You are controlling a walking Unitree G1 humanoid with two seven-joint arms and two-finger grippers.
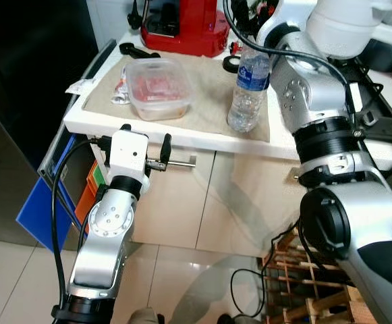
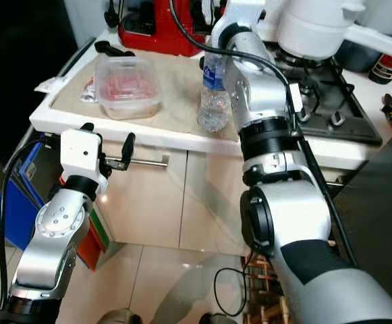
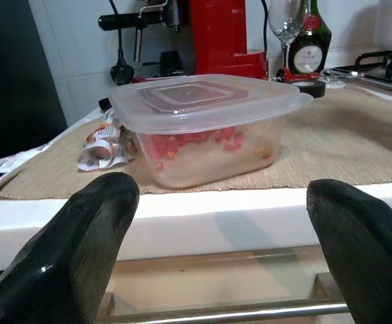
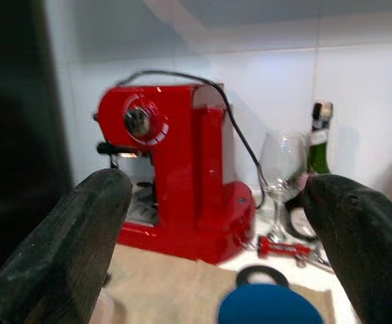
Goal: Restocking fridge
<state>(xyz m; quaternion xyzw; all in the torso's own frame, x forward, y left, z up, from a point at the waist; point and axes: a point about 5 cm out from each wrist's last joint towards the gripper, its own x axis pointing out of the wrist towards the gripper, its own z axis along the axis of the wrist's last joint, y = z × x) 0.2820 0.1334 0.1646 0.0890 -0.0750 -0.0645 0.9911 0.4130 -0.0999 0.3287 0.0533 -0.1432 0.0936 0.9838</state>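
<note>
On the white tabletop (image 1: 182, 135) a woven beige mat (image 1: 209, 88) carries a clear lidded food container (image 1: 156, 88) with red pieces inside and, well apart to its right, an upright water bottle (image 1: 248, 91) with a blue cap. The left tool (image 3: 222, 223) is held level in front of the tabletop's front edge, slightly higher than the tabletop and above a metal drawer handle (image 3: 236, 312), its two black fingers (image 3: 81, 250) spread wide and released, facing the container. The right tool (image 4: 216, 236) sits above the bottle, fingers parted and grasping nothing, the blue cap (image 4: 270, 307) between and below them. Behind stand a red coffee machine (image 4: 175, 189), a wine glass (image 4: 281, 175) and a dark bottle (image 4: 319, 145); a crumpled wrapper (image 3: 101, 142) lies beside the container
</note>
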